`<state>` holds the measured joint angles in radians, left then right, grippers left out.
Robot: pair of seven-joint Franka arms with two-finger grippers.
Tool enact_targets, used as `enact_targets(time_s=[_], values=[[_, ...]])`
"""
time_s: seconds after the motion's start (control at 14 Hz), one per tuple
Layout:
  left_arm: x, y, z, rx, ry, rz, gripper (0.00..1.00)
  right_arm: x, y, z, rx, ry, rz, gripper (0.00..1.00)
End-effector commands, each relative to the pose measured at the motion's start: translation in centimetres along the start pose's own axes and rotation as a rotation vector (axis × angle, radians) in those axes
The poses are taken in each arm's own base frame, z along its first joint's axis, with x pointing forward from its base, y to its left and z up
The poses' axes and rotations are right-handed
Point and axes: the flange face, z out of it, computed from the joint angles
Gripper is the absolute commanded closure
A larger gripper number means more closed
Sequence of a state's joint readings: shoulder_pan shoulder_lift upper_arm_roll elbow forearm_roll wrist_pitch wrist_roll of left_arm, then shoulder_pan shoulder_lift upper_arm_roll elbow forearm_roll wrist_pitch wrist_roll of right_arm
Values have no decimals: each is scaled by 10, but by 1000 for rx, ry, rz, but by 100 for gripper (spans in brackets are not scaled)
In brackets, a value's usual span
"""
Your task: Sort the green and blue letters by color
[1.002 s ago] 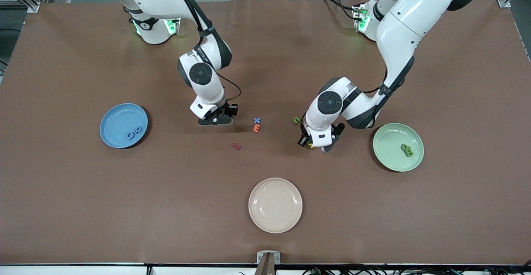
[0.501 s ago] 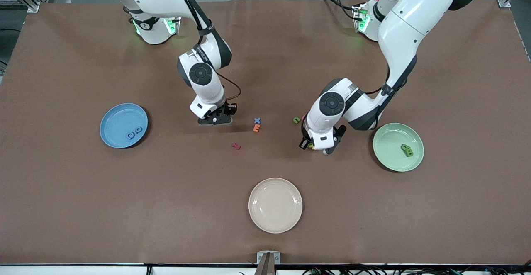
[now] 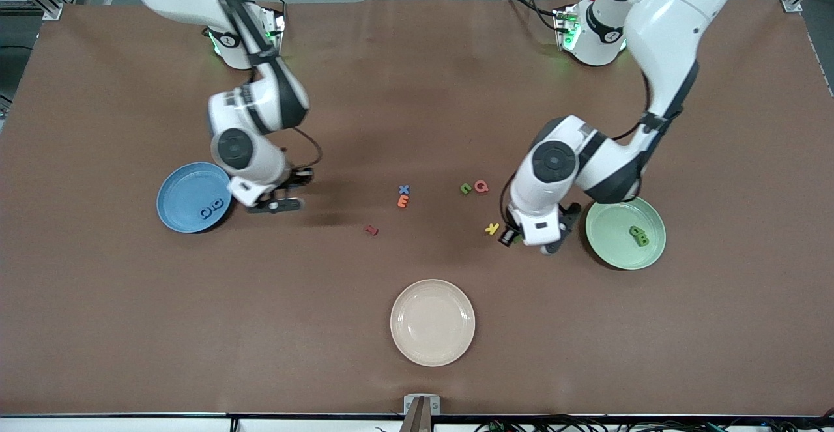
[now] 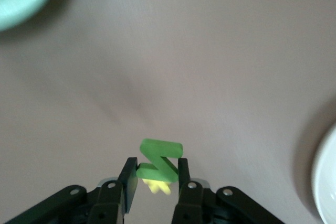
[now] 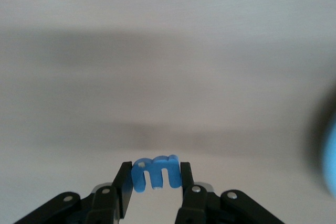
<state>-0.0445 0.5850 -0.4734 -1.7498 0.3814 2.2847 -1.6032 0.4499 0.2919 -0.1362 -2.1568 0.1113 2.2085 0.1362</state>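
The green letter [image 4: 160, 160], a Z, sits clamped between the left gripper [image 3: 515, 240]'s fingers, low at centre in the left wrist view, over bare table beside the green plate [image 3: 609, 249]. The blue letter [image 5: 156, 171], an m, is pinched likewise in the right gripper [image 3: 277, 205], low at centre in its wrist view, beside the blue plate [image 3: 182, 187]. A blue X [image 3: 404, 189] lies mid-frame.

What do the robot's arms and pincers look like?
Both arms are glossy white with dark grey joints, round grey caps and thin black cables. Green lights glow at their bases. The left pincer and the right pincer each have two slim black fingers with silver screws.
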Motion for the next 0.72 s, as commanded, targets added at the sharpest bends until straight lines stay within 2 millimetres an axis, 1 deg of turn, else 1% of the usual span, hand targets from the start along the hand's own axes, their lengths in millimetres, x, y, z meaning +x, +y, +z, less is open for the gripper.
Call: enact_targets(time_s=[0.0,0.07,0.14,0.21,0.29,0.36,0.43,0.64], values=[[53,-31,-1,55,23,106,100,-9,78,-16,-42,-41,-53,99],[78,-44,-1,71,21,155,100,-9,104,-17,-57,-44,-55,98],[103,-59,1,82,14,193,100,-9,126,-16,-65,-52,-74,98],[121,-75,4,97,8,234,100,-10,144,-14,-57,-57,-78,98],[138,-88,5,107,1,279,100,-11,164,-13,-45,-60,-78,91],[157,-105,7,119,-7,317,100,-13,175,-11,-39,-64,-80,55],[173,-118,5,124,-7,350,100,-14,181,-11,-34,-64,-80,1],[208,-151,11,143,-32,430,100,-13,181,-13,-34,-62,-80,0]])
